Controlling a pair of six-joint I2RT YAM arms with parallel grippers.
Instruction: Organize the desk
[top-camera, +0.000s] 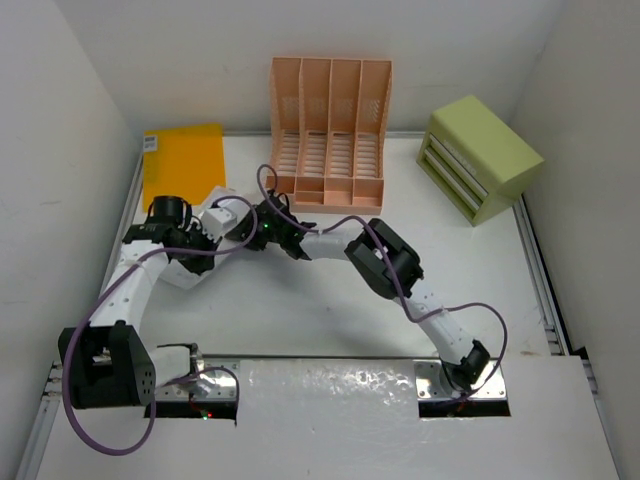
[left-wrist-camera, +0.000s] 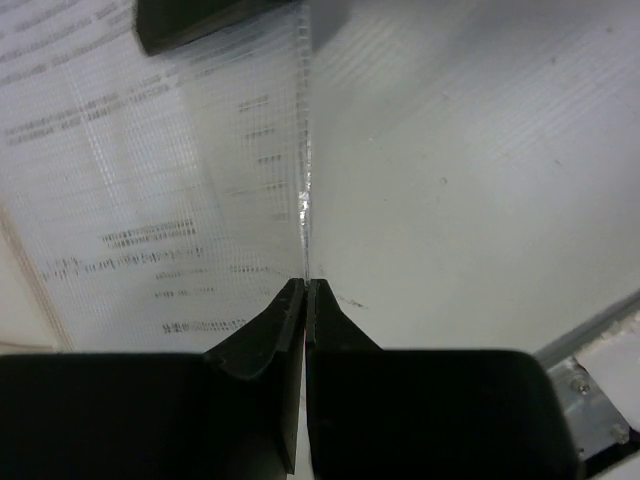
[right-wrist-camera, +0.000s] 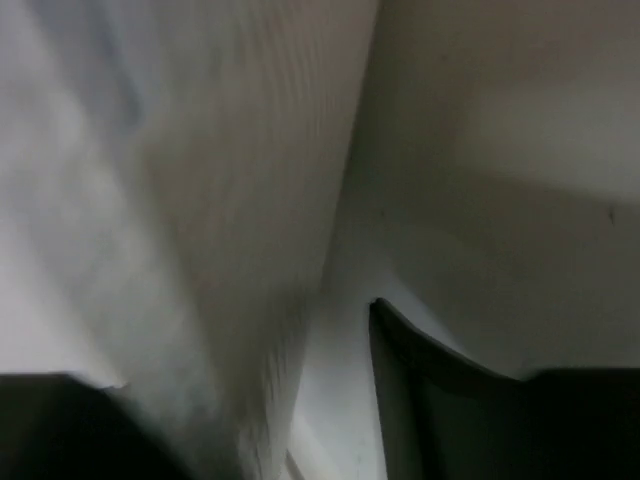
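The desk (top-camera: 300, 310) is a white tabletop that fills the middle of the top view, with silver rails (top-camera: 535, 270) along its left and right edges and white walls on three sides. We see both arms reaching from the bottom edge of the frame and meeting at centre left. The left gripper (left-wrist-camera: 305, 292) sits there, and its jaws are pressed together on the near edge of a translucent sleeve (left-wrist-camera: 190, 180). In the left wrist view the sleeve rises from the fingertips up the frame. Its gridded plastic covers the left half of that view, with lines of printed text showing through it. The bare desk surface is on the right, and a piece of rail is at the lower right corner. The right gripper (top-camera: 257, 228) is just right of the left one in the top view and points toward it. The right wrist view is blurred. We make out one dark finger (right-wrist-camera: 420, 390) at lower right and a pale surface across the left half, but we cannot tell whether these jaws are spread or gripping anything. A peach slotted rack (top-camera: 330, 130) stands at top centre against the far wall, just above the two grippers. An orange folder (top-camera: 183, 160) lies flat at upper left, near the left rail. A lime-green drawer box (top-camera: 480, 160) sits at upper right, well apart from both grippers.
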